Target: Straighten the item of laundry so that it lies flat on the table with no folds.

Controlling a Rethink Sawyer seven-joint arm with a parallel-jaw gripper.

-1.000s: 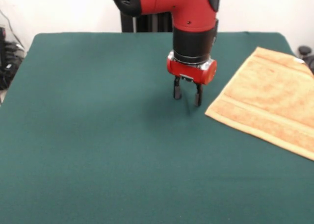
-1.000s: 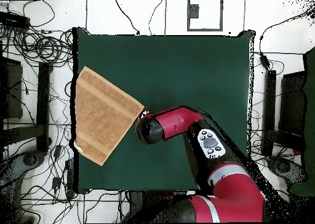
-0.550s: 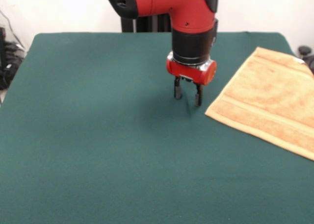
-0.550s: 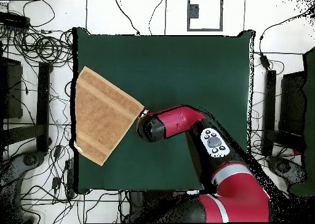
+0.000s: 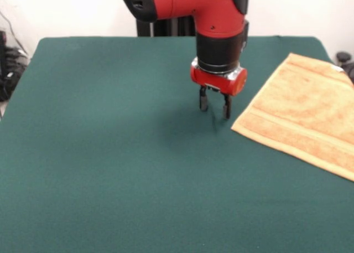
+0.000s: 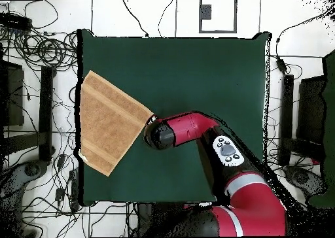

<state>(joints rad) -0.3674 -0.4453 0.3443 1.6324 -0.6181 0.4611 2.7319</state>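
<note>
The towel (image 5: 304, 120) lies spread flat at the frame's right on the table (image 5: 99, 153), no folds showing; the job looks not yet started. The gripper (image 5: 214, 106) hangs beside its corner, wide open, empty.

Table (image 5: 99, 153) open; towel (image 5: 304, 114) flat at edge

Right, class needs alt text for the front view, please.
A red robot arm's gripper, fingers open and empty, hangs over a dark green table beside the corner of a tan-orange towel lying flat at the right edge.
</note>
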